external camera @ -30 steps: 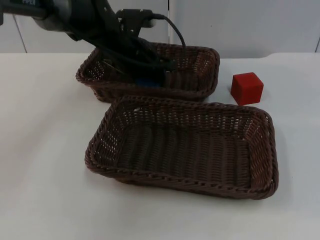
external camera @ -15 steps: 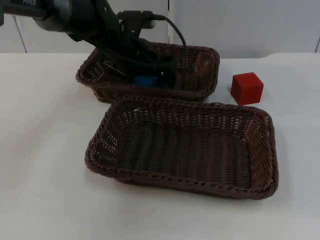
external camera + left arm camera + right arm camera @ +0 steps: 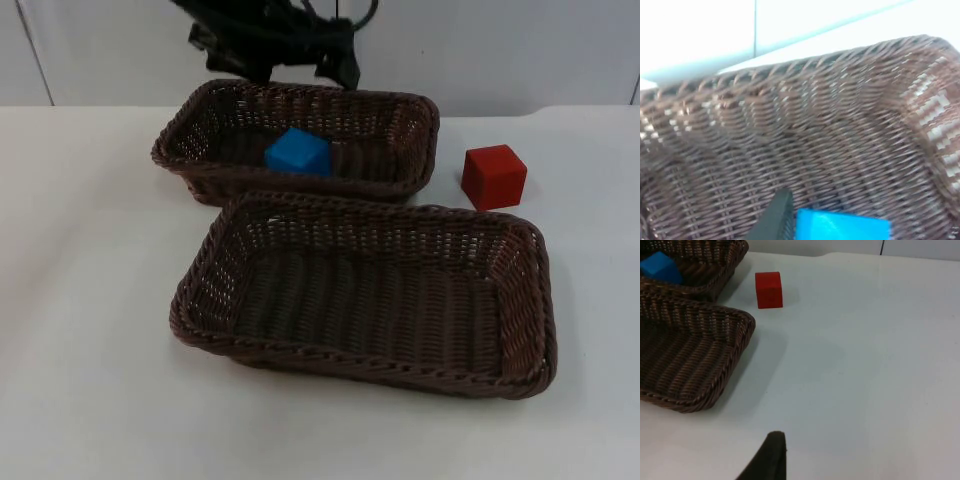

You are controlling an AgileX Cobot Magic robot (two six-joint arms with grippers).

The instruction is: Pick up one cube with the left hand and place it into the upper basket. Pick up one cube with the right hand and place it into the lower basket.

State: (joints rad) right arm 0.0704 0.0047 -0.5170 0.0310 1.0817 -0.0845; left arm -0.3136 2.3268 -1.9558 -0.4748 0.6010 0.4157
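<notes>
White table (image 3: 90, 300): left end effector (image 3: 300, 55) above upper basket (image 3: 400, 110).

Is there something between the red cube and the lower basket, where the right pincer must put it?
Nothing visible. The red cube sits on bare table beside the lower basket, near its far right corner; only the basket's own wall must be cleared.

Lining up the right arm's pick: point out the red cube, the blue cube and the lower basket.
red cube (image 3: 493, 176), top view, front face.
blue cube (image 3: 297, 152), top view, top face.
lower basket (image 3: 380, 369), top view, near rim.
</notes>
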